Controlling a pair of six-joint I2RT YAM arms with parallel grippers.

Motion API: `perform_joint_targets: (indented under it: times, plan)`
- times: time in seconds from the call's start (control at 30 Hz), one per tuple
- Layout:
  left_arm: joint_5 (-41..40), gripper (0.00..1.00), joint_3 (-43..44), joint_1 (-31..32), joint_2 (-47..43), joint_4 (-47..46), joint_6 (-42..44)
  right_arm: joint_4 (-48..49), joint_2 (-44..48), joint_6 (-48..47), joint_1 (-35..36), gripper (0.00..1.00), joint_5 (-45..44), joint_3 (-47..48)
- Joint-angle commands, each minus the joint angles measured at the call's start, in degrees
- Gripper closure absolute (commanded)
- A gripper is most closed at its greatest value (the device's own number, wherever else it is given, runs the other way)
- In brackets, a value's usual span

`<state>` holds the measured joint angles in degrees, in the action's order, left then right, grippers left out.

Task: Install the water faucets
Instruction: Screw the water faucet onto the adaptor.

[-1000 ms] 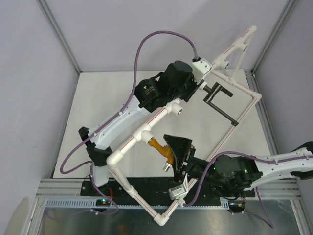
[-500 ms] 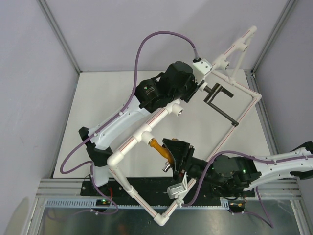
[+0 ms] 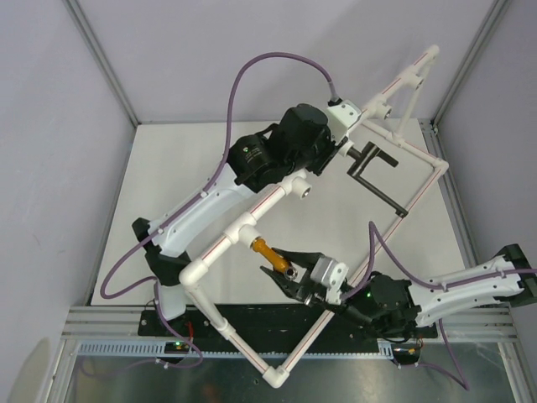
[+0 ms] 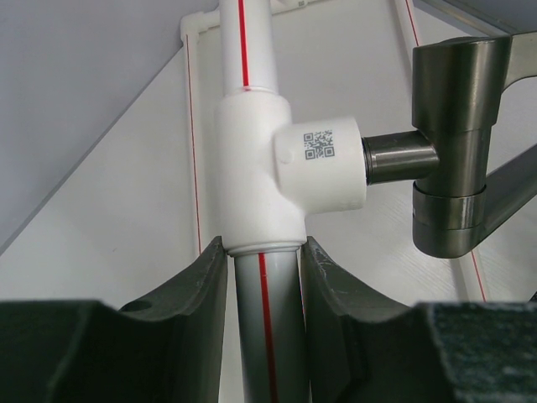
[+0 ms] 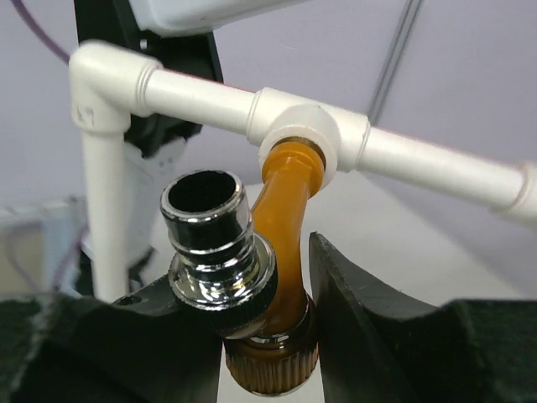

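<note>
2 faucets: orange-brass tap point(image 5: 281, 243) | black tap point(image 4: 457, 151) | 2 tools gripping

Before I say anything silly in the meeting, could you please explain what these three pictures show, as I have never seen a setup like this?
These are two robot arms bolted at the near edge of a white table, each ending in a two-finger gripper. One picture looks down from above; the other two come from cameras on the wrists, so each shows its own fingers. On the table stands a frame of white pipe with round sockets. The left gripper is shut on a level pipe just beside a white tee fitting, into which the black metal tap is plugged. The right gripper is shut on the orange-brass tap, whose end sits in another socket; a shiny silver outlet points toward that camera.
</note>
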<state>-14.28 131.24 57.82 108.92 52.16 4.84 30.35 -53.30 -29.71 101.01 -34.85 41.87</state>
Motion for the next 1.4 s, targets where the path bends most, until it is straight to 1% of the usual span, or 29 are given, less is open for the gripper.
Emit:
perform_joint_targets:
  times: [0.0,0.1,0.17,0.23,0.27,0.33,0.37,0.4,0.43,0.47,0.5,0.53,0.6,0.63,0.67,0.7,0.73,0.77,0.83,1.03,1.23,1.3,1.37]
  plan:
    - [-2.97,0.93,-7.24,-2.76,10.11,17.68,3.21,30.62,-5.89,31.68,3.19,1.0,7.82,1.92]
    - [-3.02,0.93,-7.5,-2.75,9.78,17.71,3.15,39.21,-8.47,39.58,3.18,1.0,4.7,1.82]
    - [-2.99,0.93,-7.71,-2.79,9.61,17.64,3.11,44.41,-9.43,46.05,3.19,1.0,0.33,1.55]
    - [-2.87,0.93,-7.81,-2.8,9.57,17.69,2.99,48.96,-9.98,57.42,2.98,1.0,-7.42,0.43]
    - [-2.82,0.93,-7.83,-2.76,9.6,17.75,2.9,49.91,-10.07,67.3,2.75,1.0,-11.99,-0.68]
    - [-2.82,0.93,-7.68,-2.68,9.68,17.72,2.83,50.6,-10.18,83.58,1.61,1.0,-16.67,-2.54]
    - [-2.8,0.93,-7.63,-2.61,9.7,17.72,2.77,51.26,-10.08,87.85,1.01,1.0,-17.41,-3.05]
    - [-2.74,0.93,-7.52,-2.57,9.71,17.76,2.79,51.59,-9.81,89.15,0.67,1.0,-17.47,-3.38]
    - [-2.71,0.93,-7.42,-2.51,9.77,17.78,2.75,51.4,-9.24,89.09,0.5,1.0,-17.5,-3.6]
    - [-2.69,0.93,-7.28,-2.44,9.83,17.74,2.82,51.18,-8.69,88.01,0.41,0.98,-17.6,-4.01]
    - [-2.69,0.93,-7.16,-2.44,9.87,17.73,2.81,50.98,-8.02,87.08,0.28,0.85,-17.83,-4.48]
    - [-2.68,0.93,-7.06,-2.45,9.93,17.72,2.9,50.83,-7.59,86.52,0.17,0.69,-18.08,-5.16]
    - [-2.7,0.93,-7.03,-2.45,10.04,17.76,2.94,51.07,-6.51,84.79,0.09,0.46,-18.22,-6.7]
    - [-2.69,0.93,-7.0,-2.45,10.11,17.78,2.96,51.19,-5.87,83.0,-0.01,0.38,-18.05,-7.32]
    - [-2.64,0.93,-6.98,-2.45,10.14,17.74,2.93,51.16,-5.38,81.49,-0.02,0.23,-17.92,-8.11]
    - [-2.66,0.93,-6.97,-2.45,10.2,17.77,2.95,50.7,-4.65,79.42,0.02,0.12,-17.6,-8.73]
    - [-2.71,0.93,-6.97,-2.45,10.23,17.74,2.97,49.51,-3.62,77.68,0.09,0.06,-17.26,-9.57]
    - [-2.78,0.93,-7.01,-2.45,10.24,17.77,2.97,48.25,-2.72,75.67,0.16,0.03,-16.78,-10.51]
    - [-3.01,0.93,-6.91,-2.45,10.21,17.79,3.02,44.17,0.18,72.91,0.35,0.01,-16.57,-12.23]
    - [-3.61,0.93,-7.1,-2.5,10.08,17.76,3.24,23.54,13.01,63.85,1.22,0.01,-16.81,-16.16]
    - [-4.19,0.93,-7.13,-2.51,10.37,17.78,3.28,3.86,25.31,46.79,1.37,0.01,-12.94,-16.01]
    - [-4.16,0.93,-7.09,-2.53,10.35,17.77,3.3,-4.5,28.37,39.89,1.33,0.01,-10.74,-14.82]
    - [-4.15,0.93,-7.15,-2.49,10.28,17.73,3.35,-15.6,30.19,35.64,1.15,0.01,-8.21,-12.21]
